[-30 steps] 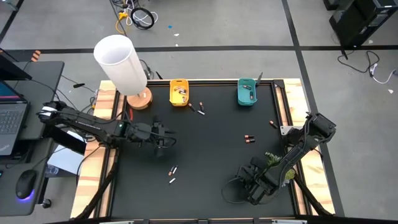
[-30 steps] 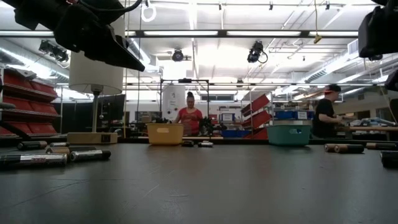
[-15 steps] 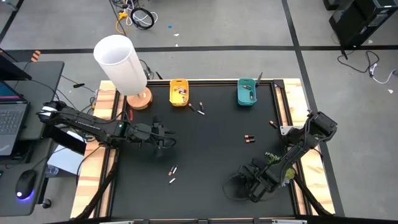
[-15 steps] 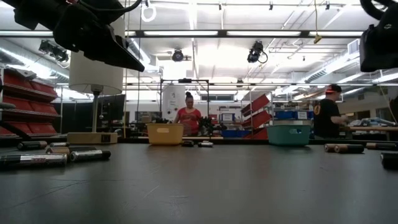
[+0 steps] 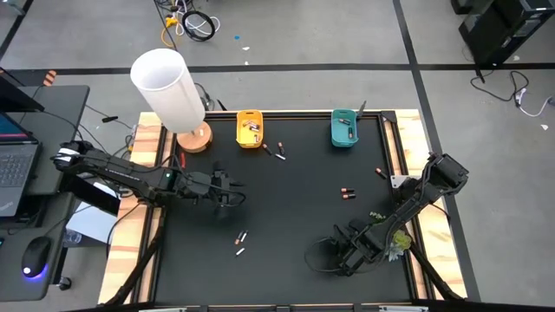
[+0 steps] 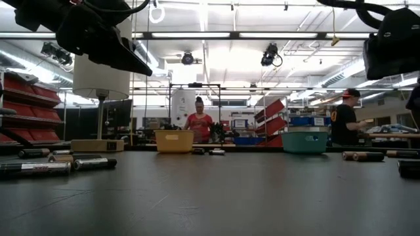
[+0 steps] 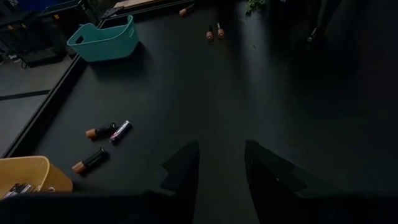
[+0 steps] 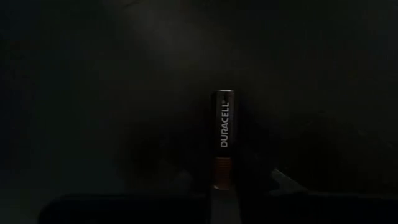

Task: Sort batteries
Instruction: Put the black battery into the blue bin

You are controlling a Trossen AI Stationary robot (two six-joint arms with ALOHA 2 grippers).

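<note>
Right gripper (image 5: 336,257) near the table's (image 5: 295,199) front edge grasps a dark battery (image 8: 222,138); left gripper (image 7: 219,163) hovers parted, empty.

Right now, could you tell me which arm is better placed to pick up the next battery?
The left. The right pincer hangs low near the table's front right, and its wrist view shows a dark Duracell battery already held. The left pincer is open at mid-left with only bare mat between its fingers.

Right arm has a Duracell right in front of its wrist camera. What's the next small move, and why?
Probably lift the Duracell battery with the right gripper and carry it to a bin. That battery lies lengthwise, centered ahead of the wrist camera already grasped by the right gripper. The left gripper waits, jaws open.
</note>
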